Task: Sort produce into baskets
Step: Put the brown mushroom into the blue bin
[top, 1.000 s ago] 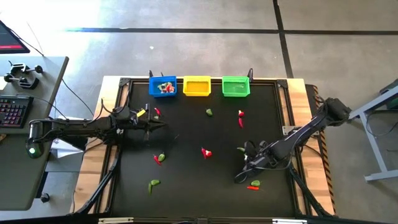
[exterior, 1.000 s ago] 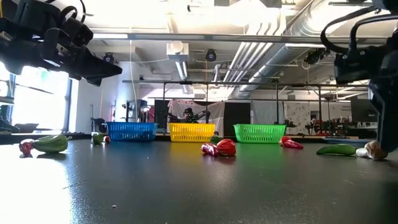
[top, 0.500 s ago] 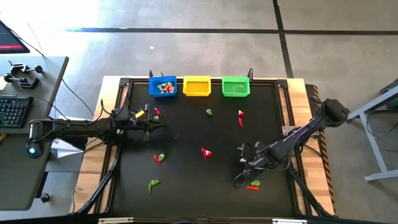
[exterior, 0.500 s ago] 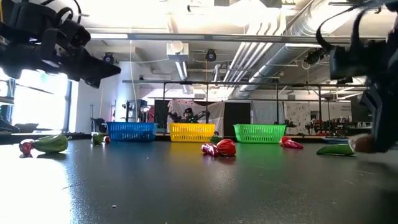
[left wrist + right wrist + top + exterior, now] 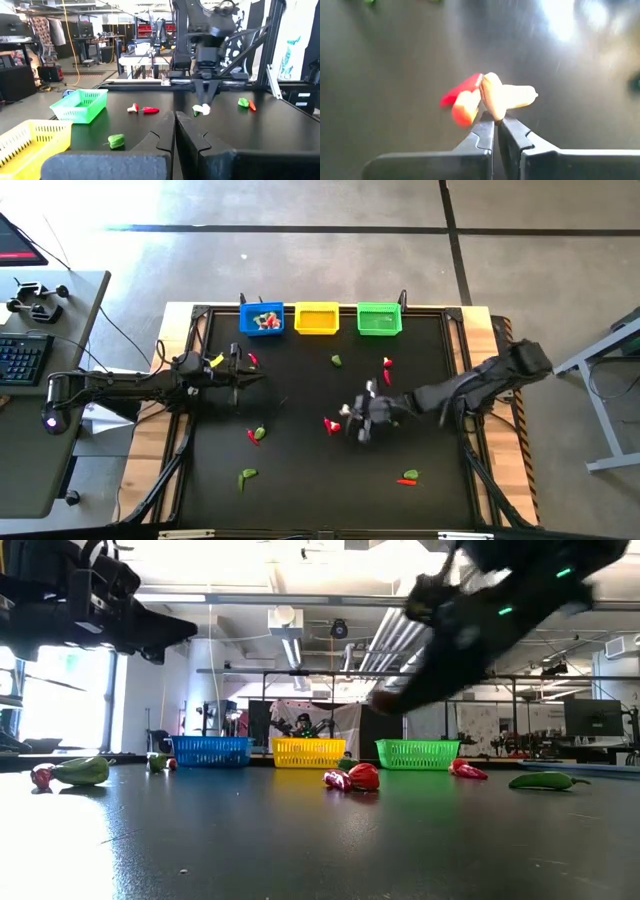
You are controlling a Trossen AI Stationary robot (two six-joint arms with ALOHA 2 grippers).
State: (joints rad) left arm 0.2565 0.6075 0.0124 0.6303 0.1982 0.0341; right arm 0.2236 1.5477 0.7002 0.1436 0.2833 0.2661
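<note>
Mushroom, a small whitish plastic toy, sits pinched in your right gripper [image 5: 495,121], fingers closed on its edge, above the black mat short of the green mesh basket [image 5: 379,319]. Carry it level; that grip looks thin. Left gripper [image 5: 175,131] waits shut, empty.

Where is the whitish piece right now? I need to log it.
High view: mid-table, right of centre, the whitish piece is pinched in the right hand, beside the red piece.
</note>
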